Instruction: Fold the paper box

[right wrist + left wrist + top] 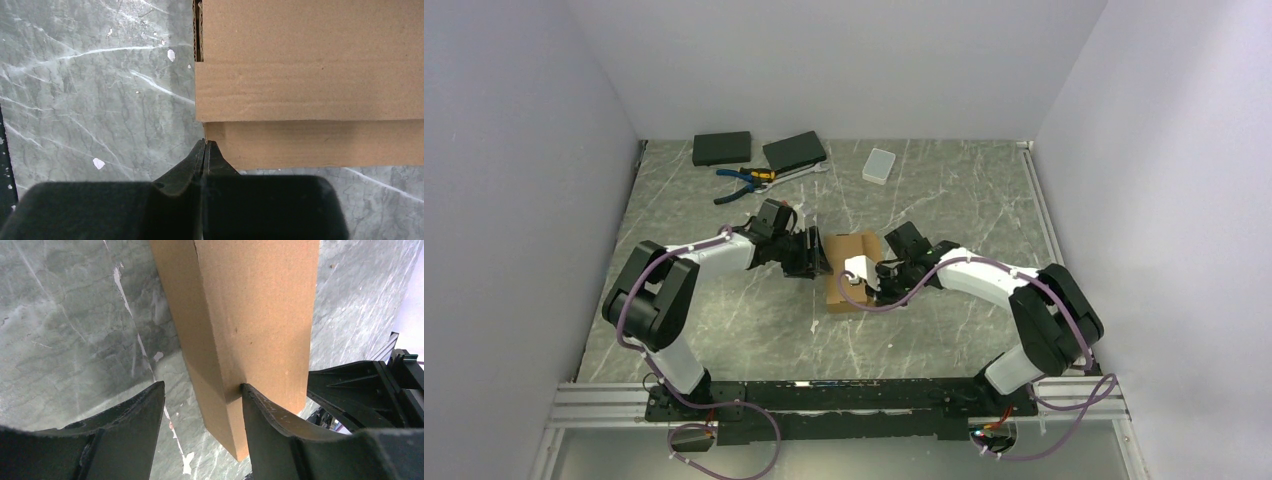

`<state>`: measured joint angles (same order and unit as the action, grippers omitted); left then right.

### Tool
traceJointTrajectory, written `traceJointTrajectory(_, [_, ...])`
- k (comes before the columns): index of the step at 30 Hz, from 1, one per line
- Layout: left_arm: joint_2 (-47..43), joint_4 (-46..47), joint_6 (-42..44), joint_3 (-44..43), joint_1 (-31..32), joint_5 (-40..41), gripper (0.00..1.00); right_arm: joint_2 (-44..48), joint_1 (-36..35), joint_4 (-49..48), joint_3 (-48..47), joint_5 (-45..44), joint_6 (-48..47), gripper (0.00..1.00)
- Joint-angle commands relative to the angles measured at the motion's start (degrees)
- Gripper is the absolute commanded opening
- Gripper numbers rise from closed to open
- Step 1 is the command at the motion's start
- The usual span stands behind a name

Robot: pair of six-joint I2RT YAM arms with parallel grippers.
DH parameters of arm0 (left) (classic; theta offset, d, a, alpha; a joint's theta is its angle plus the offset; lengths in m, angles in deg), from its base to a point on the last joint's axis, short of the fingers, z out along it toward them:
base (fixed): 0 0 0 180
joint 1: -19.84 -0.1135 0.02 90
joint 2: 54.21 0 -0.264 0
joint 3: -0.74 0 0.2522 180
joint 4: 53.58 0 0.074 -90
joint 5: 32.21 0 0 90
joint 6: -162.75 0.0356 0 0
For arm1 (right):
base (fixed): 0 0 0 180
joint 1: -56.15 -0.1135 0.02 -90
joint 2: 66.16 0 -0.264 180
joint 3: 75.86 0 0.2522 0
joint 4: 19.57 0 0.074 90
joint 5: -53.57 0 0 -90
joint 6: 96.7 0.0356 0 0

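Brown cardboard paper box (848, 247), between my arms on the grey marbled table (724, 320), seemed at its last tuck: left gripper (202, 387) wide against one side, right gripper (205, 144) closed tight at a flap, wanting a steady inward push.

Right gripper (205, 150) sits bottom centre, its two dark fingers pressed flat together with no gap, tips touching the near left corner of the paper box (310, 65). Box is plain brown cardboard filling the upper right, an upper panel overlapping a lower strip (layered edges visible at its top left corner). Grey marble table (90, 90) with white veins and specks lies beneath.
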<state>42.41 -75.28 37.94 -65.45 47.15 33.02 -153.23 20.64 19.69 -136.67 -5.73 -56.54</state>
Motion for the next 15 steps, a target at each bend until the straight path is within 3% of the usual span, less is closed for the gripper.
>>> traceJointTrajectory(1, [1.4,-1.7,2.2,-0.9,-0.3,0.6,0.62,-0.9,0.6,1.3,-1.7,0.4,0.7,0.0])
traceJointTrajectory(15, [1.7,-0.4,1.5,-0.8,-0.3,-1.8,0.61,-1.2,0.4,0.6,-4.4,3.6,7.8,0.0])
